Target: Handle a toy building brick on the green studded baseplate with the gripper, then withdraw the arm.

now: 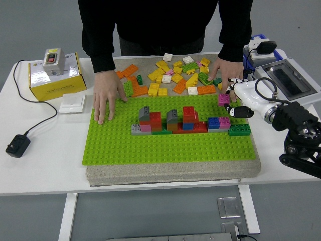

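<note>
The right hand's white fingers [231, 93] pinch a small magenta plastic brick [223, 99] at the right far edge of the bright green studded baseplate [170, 145]. The right hand [239, 100] reaches in from the right on a black arm. A row of red, grey, blue and green bricks [188, 122] stands mid-plate. A person's two hands [107, 95] rest flat on the plate's far side, beside loose yellow and orange bricks [170, 78] on the beige board [45, 160].
</note>
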